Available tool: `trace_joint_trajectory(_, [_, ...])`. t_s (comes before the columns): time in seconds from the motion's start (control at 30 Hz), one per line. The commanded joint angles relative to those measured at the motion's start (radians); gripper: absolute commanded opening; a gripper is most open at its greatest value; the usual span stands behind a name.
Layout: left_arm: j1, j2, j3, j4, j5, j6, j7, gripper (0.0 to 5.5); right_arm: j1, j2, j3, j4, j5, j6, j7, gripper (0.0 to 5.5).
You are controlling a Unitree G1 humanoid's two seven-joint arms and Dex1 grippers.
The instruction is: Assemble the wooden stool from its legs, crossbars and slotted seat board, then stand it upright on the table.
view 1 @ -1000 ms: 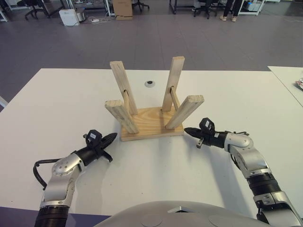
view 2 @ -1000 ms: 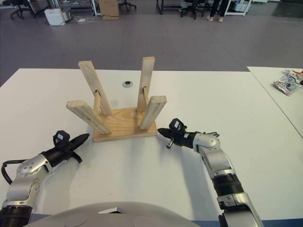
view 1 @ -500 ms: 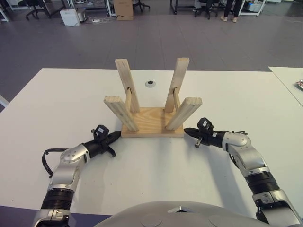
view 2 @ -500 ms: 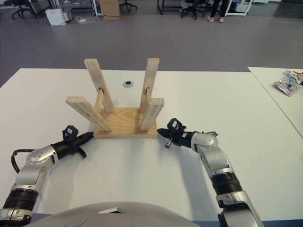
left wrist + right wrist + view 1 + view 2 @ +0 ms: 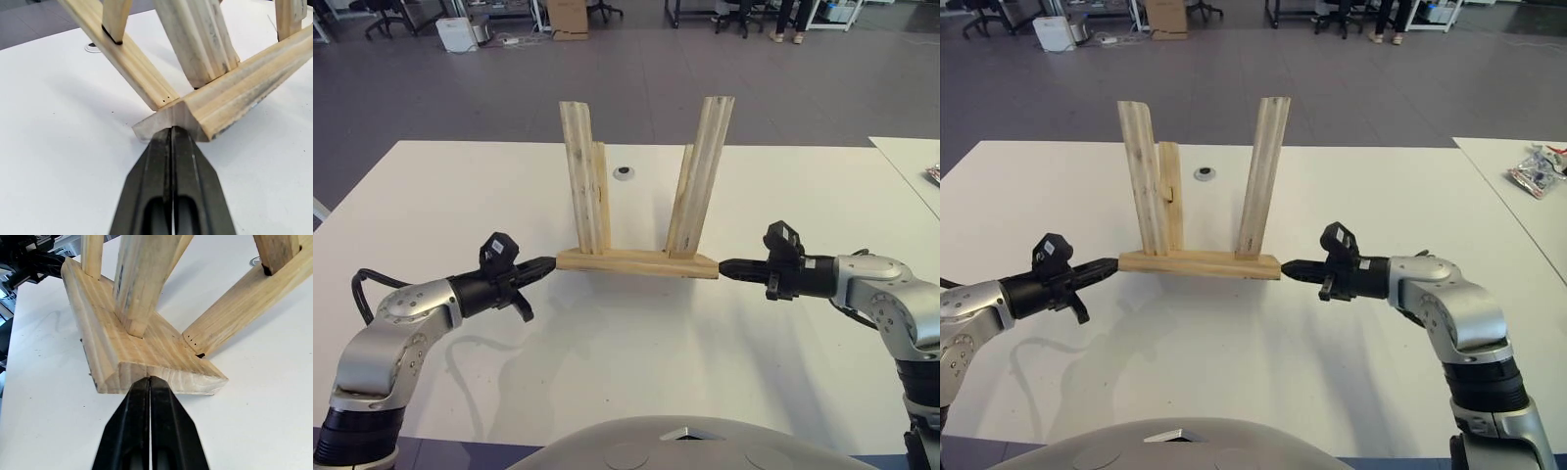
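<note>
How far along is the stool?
Done: the legs sit in the seat and the crossbars join the legs. In hand: the left gripper and right gripper, both shut, press their tips against opposite ends of the seat, which seems raised off the table, legs pointing up. Left: turn it over and stand it on its legs.

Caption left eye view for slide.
Left gripper and right gripper press opposite ends of the inverted stool.
</note>
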Motion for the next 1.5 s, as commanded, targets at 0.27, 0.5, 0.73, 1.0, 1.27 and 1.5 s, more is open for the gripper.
trace_joint_trajectory(0.27, [-0.041, -0.104, 0.02, -0.153, -0.302, 0.103, -0.029, 0.02, -0.137, -0.004, -0.058, -0.067, 0.296, 0.287, 0.06, 0.0])
trace_joint_trajectory(0.5, [0.02, -0.093, 0.053, -0.217, -0.461, 0.217, -0.029, 0.29, -0.114, -0.053, -0.04, -0.036, 0.267, 0.276, 0.095, 0.49])
trace_joint_trajectory(0.73, [0.153, 0.019, 0.044, -0.023, -0.175, 0.054, -0.114, 1.12, -0.089, -0.195, 0.082, 0.04, 0.102, 0.114, 0.181, 1.53])
trace_joint_trajectory(1.0, [0.185, 0.109, 0.004, 0.285, 0.097, -0.292, -0.262, 2.62, -0.088, -0.271, 0.197, 0.156, -0.078, -0.13, 0.279, 3.15])
trace_joint_trajectory(1.27, [-0.02, 0.078, -0.099, 0.408, 0.172, -0.511, -0.379, 3.85, -0.075, -0.218, 0.197, 0.106, -0.046, -0.181, 0.297, 3.93])
trace_joint_trajectory(1.5, [-0.163, -0.011, -0.206, 0.516, 0.169, -0.573, -0.457, 3.85, -0.096, -0.091, 0.297, 0.15, -0.118, -0.215, 0.214, 3.93])
